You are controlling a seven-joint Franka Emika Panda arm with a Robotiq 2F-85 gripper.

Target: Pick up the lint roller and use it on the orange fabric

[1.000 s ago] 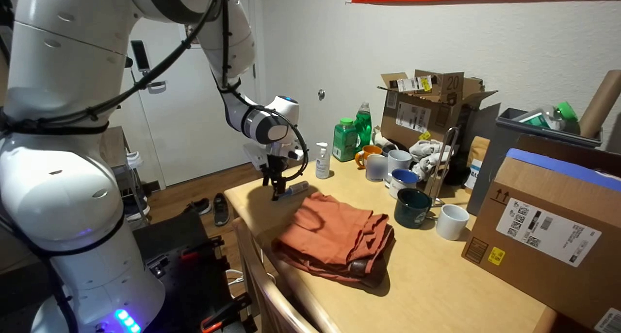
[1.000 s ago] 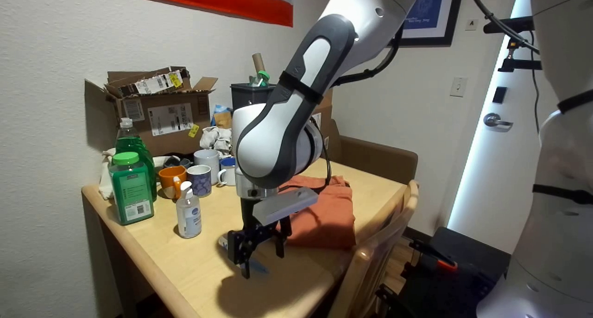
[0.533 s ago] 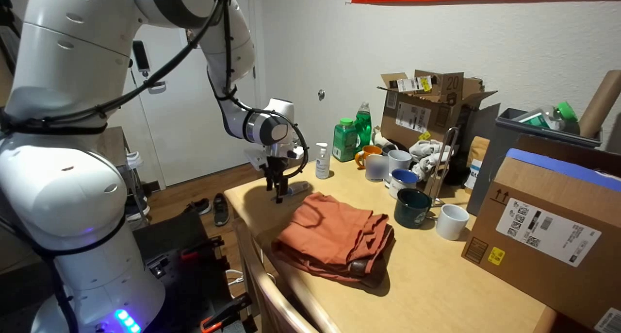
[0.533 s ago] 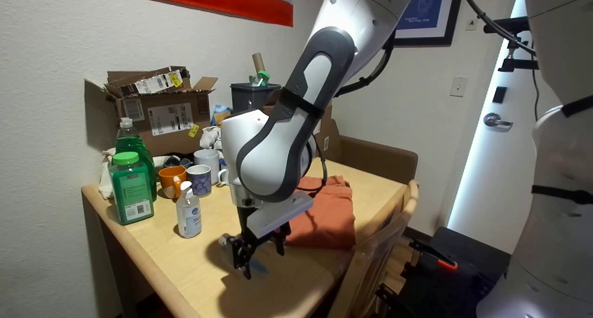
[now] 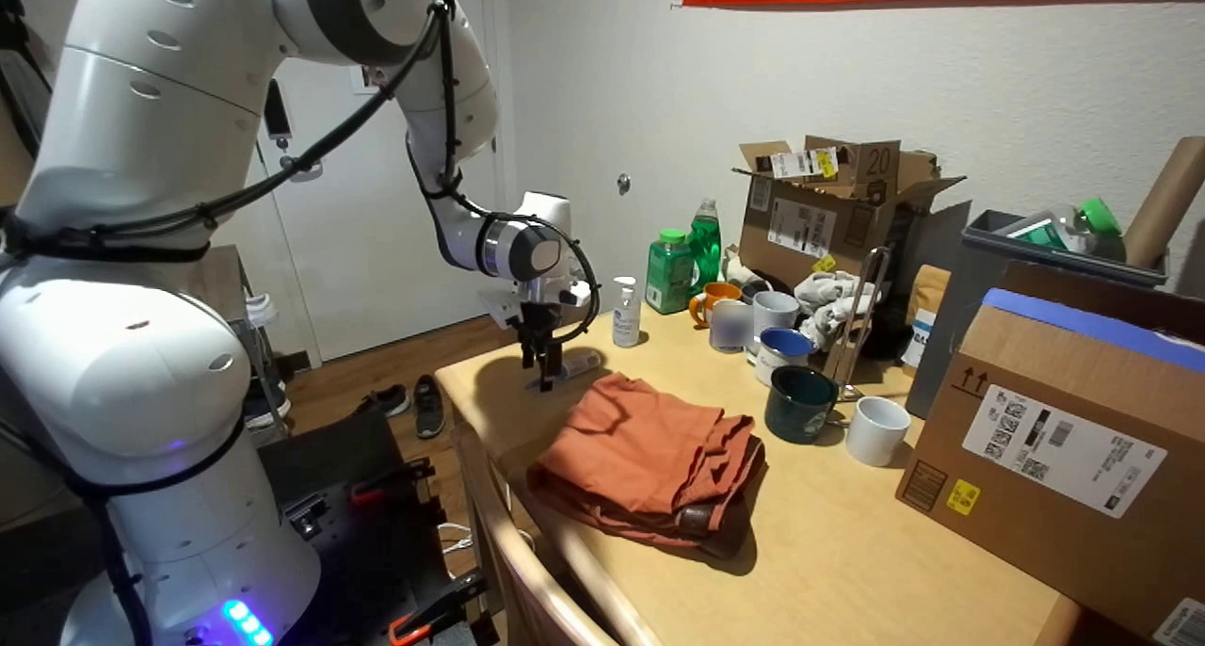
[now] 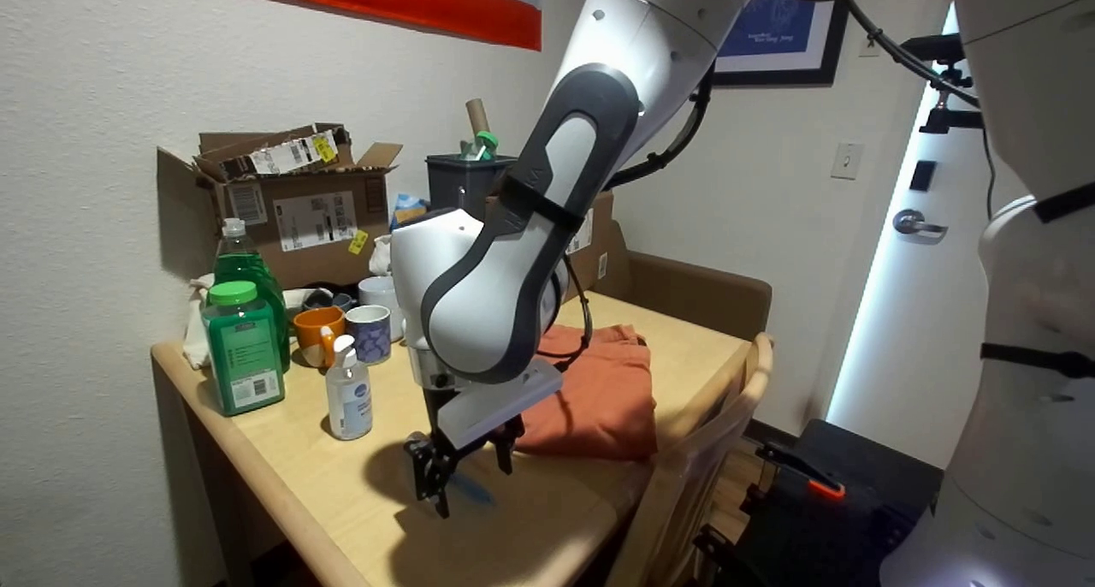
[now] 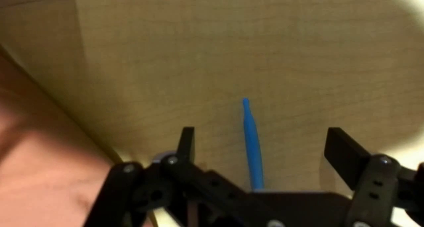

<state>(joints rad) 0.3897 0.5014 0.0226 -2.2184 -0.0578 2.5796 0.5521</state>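
Note:
The lint roller lies on the table, with a slim blue handle [image 7: 253,147] in the wrist view and a pale, clear-looking head [image 5: 581,363] in an exterior view. In an exterior view its blue handle [image 6: 471,488] shows beside the fingers, while its head is mostly hidden behind the gripper. My gripper [image 7: 260,134] is open and empty above the handle, which lies between the two fingers without touching them. The gripper also shows in both exterior views [image 5: 538,373] [image 6: 473,490]. The orange fabric [image 5: 640,448] lies folded beside the roller; it also shows in the wrist view [image 7: 49,184].
A pump bottle [image 5: 626,313] stands close to the roller's head. Green bottles [image 5: 668,271], several mugs [image 5: 800,406] and cardboard boxes [image 5: 1045,439] stand further along the table [image 5: 847,533]. A wooden chair [image 6: 684,484] is at the table's edge.
The gripper has shifted slightly along the roller, toward its head and the pump bottle, staying open at about the same height. The roller and orange fabric have not moved.

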